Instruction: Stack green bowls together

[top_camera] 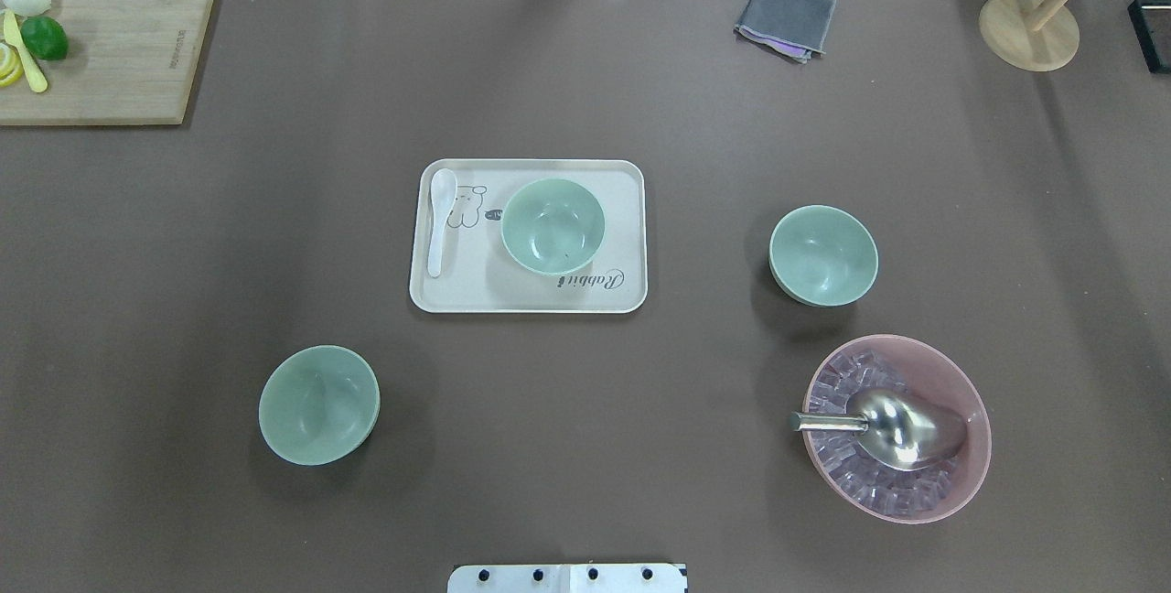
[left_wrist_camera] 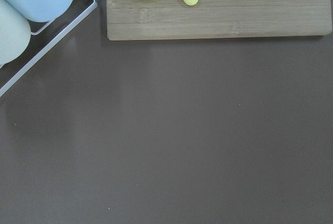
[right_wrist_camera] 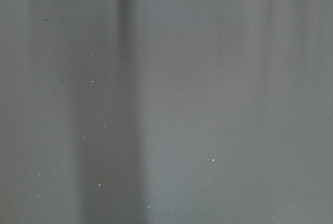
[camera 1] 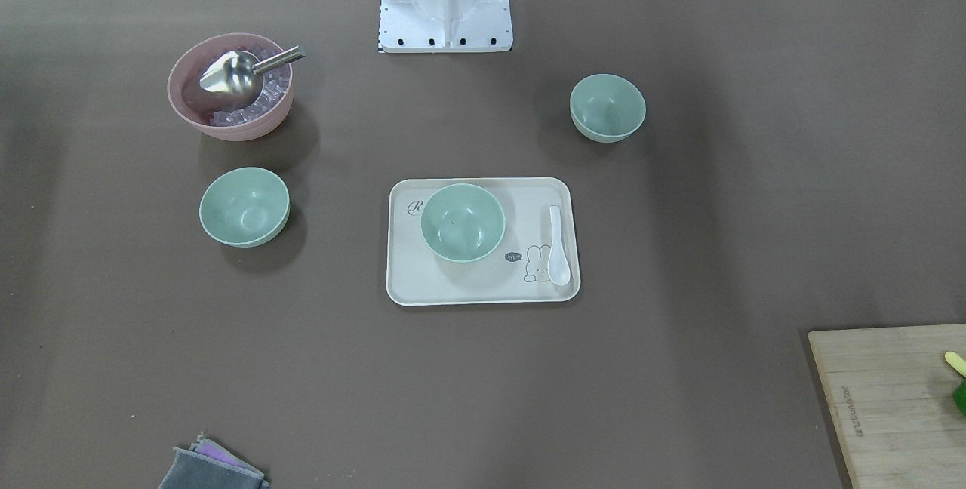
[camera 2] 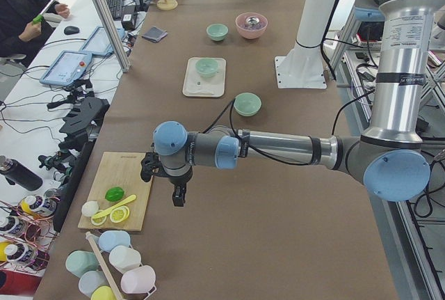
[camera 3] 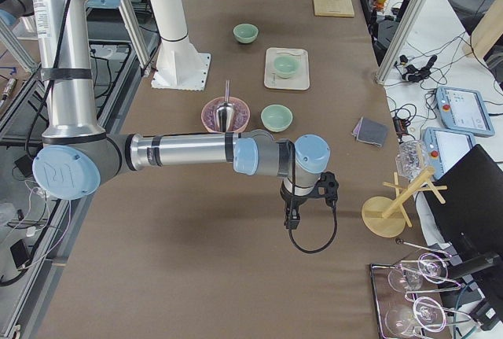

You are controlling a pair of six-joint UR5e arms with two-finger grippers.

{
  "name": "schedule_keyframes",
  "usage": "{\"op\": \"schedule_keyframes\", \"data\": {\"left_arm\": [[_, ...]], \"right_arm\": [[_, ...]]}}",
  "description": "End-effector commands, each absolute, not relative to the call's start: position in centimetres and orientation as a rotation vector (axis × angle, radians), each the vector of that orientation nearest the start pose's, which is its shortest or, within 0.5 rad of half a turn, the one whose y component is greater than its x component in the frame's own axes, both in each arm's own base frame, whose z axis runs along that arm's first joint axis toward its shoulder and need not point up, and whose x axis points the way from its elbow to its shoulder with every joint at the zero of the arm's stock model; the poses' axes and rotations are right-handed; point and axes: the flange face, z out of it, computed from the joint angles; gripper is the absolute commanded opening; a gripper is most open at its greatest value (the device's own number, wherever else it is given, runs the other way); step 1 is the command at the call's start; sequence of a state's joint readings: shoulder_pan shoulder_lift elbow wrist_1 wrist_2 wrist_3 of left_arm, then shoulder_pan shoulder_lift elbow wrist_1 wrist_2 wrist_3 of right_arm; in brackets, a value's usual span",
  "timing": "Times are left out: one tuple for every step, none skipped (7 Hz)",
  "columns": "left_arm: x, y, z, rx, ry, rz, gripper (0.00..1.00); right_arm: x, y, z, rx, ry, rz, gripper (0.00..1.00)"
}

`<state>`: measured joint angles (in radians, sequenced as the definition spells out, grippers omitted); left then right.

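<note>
The left green bowl (top_camera: 318, 404) sits on the bench (top_camera: 640, 447), the middle green bowl (top_camera: 553, 227) on the tray (top_camera: 457, 291), and the right green bowl (top_camera: 823, 255) near the pink bowl (top_camera: 977, 447). I cannot tell how open the left end effector (camera 2: 179, 199) or right end effector (camera 3: 291, 221) is.

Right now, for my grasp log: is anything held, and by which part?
Nothing seems held. Three bowls sit free, one on the tray; left gripper and right gripper hang far off.

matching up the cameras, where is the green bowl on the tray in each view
Front-facing: green bowl, centre.
Overhead: centre, slightly above.
Exterior left: upper middle.
Exterior right: upper middle.
Left wrist: absent.
Right wrist: absent.
Landmark: the tray under it.
</note>
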<state>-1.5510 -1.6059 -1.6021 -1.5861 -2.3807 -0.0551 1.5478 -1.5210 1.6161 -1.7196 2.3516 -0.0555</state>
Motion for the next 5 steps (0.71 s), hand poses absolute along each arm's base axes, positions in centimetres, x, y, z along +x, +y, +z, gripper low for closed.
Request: {"op": "schedule_keyframes", "data": {"left_arm": [[-5.33, -51.10, 62.03, 0.051, 0.812, -0.003, 0.98], [-5.33, -51.15, 62.04, 0.049, 0.812, -0.006, 0.98], [-5.33, -51.15, 62.04, 0.049, 0.812, -0.006, 0.98], [-5.33, -51.15, 62.12, 0.048, 0.812, -0.005, 0.98], [-5.33, -51.15, 62.25, 0.047, 0.812, -0.005, 0.98]], "right_arm": [[5.15, -50.83, 62.65, -0.040, -0.781, -0.053, 1.00], [5.15, -50.83, 62.65, -0.040, -0.781, -0.053, 1.00], [5.15, -50.83, 62.65, -0.040, -0.781, -0.053, 1.00], [5.15, -50.84, 62.58, -0.038, -0.781, -0.053, 1.00], [5.14, -50.84, 62.49, -0.037, -0.783, -0.054, 1.00]]}}
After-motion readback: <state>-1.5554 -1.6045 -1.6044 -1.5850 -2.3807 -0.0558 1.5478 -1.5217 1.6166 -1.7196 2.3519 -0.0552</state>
